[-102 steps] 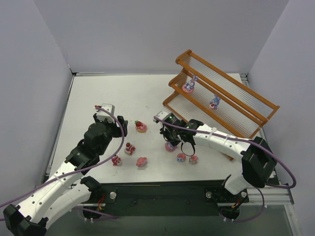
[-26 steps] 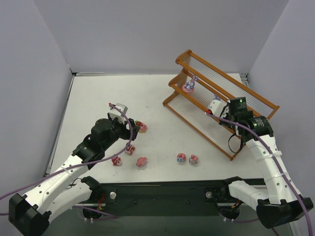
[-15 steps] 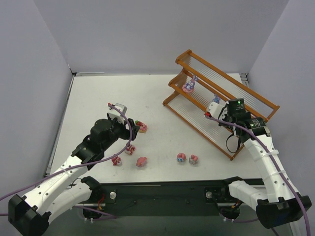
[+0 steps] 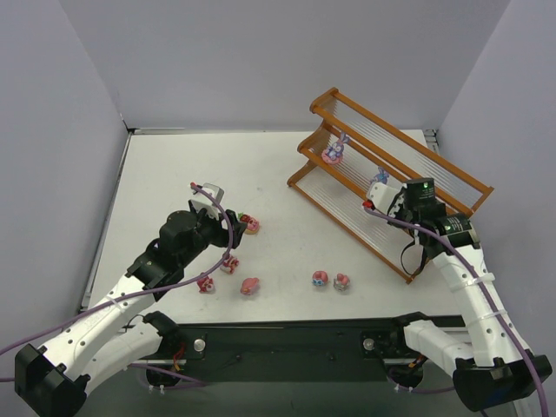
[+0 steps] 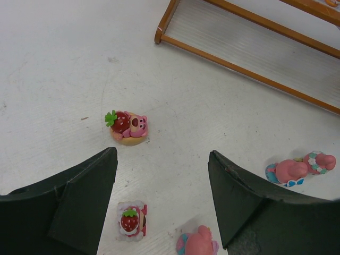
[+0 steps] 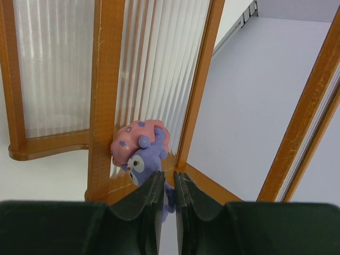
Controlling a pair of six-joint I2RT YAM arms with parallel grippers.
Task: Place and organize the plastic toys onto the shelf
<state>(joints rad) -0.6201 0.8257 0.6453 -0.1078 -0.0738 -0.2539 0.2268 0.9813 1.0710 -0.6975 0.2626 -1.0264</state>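
Right wrist view: purple toy [image 6: 142,159], lower part hidden between the fingers of the right gripper [image 6: 169,180]; grip unclear. Left wrist view: pink toy [image 5: 201,243] cut by bottom edge; shelf [image 5: 249,74] cut by top edge.

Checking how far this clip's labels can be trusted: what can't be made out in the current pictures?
Right wrist view: whether the right gripper grips the blue-purple toy; its fingers hide the toy's lower part.
Left wrist view: a pink toy, cut off by the bottom edge.
Top view: the leftmost red toy, too small to tell upright from tipped.
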